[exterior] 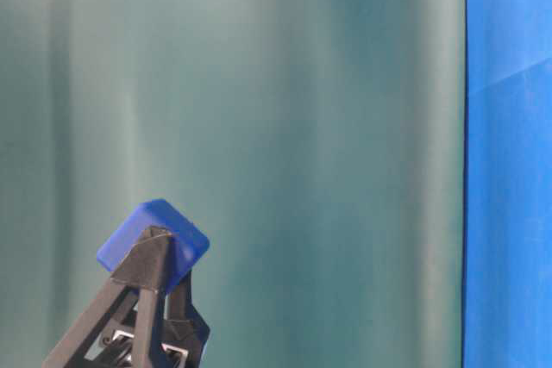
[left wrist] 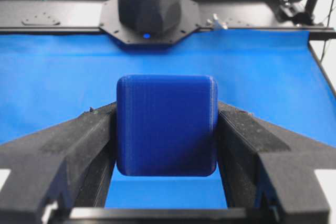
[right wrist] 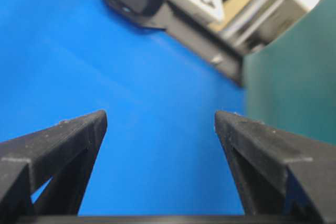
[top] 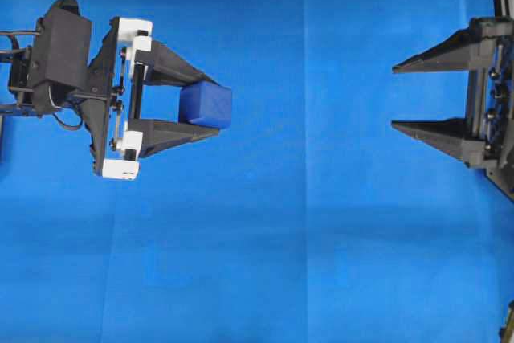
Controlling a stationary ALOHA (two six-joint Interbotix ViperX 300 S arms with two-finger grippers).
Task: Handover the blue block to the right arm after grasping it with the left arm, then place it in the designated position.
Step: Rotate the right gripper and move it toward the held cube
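Blue block (top: pixel 206 105) sits clamped between the fingertips of the left end effector (top: pixel 210 104), lifted off the blue-clothed bench (top: pixel 289 263), its outer half sticking out past the tips. The right end effector (top: pixel 395 96) faces it from well apart, fingers spread wide and empty. For a clean handover, I judge the right arm should close on that exposed half, and the left should let go only once the right has clamped.
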